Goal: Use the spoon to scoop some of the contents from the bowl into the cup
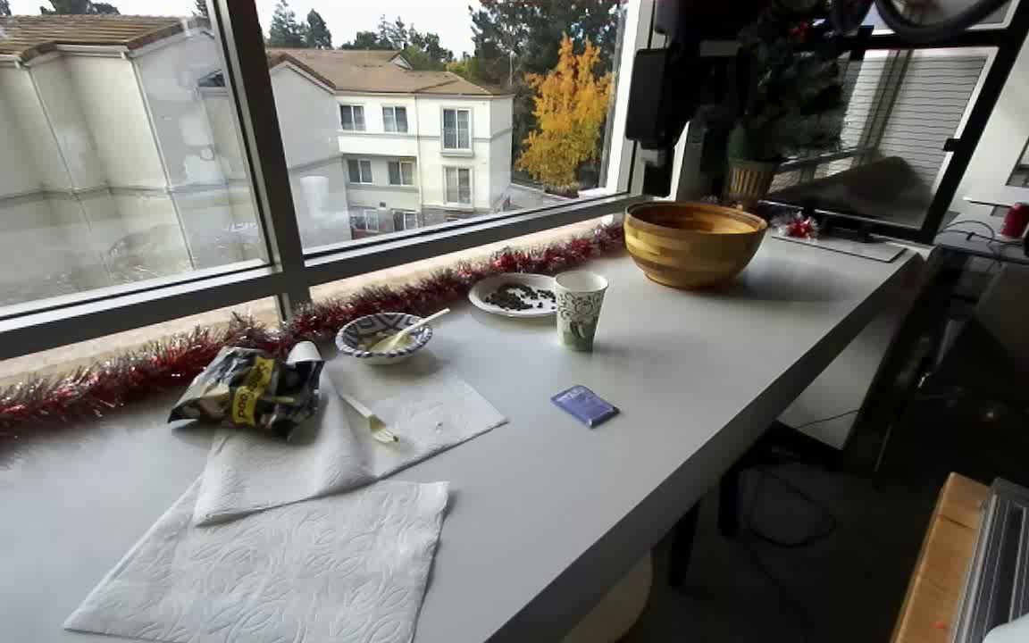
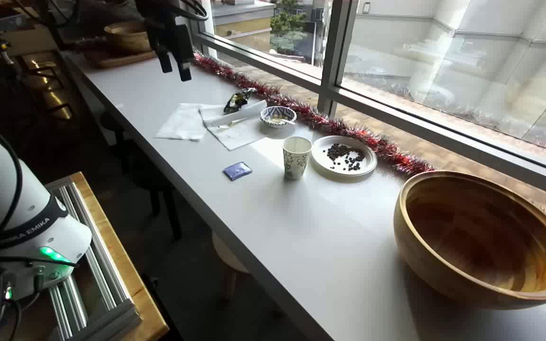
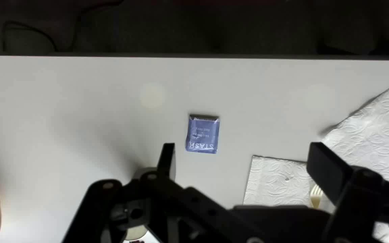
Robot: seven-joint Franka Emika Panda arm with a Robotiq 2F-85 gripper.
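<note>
Pale grey, the worktop (image 1: 702,357) bears a large wooden bowl (image 1: 695,254). Above the worktop hangs the gripper (image 3: 241,152), jaws spread wide. Between the wooden bowl and a patterned bowl (image 1: 370,354), the cup (image 1: 579,313) stands upright; the spoon (image 1: 416,328) leans in the patterned one, handle over the rim.

The cup (image 1: 581,313) is off-white with dark scrollwork and a greenish base. Just beside it, the plate (image 2: 321,159) is white, its bits (image 2: 337,151) near-black. Farther from the cup, the bowl (image 1: 382,357) has a dark geometric pattern on white, the spoon (image 1: 414,329) cream. The sachet (image 1: 586,405) near the cup is violet-blue; the wooden bowl (image 1: 693,254), well apart, is striped tan and brown, the gripper (image 2: 176,75) black.
</note>
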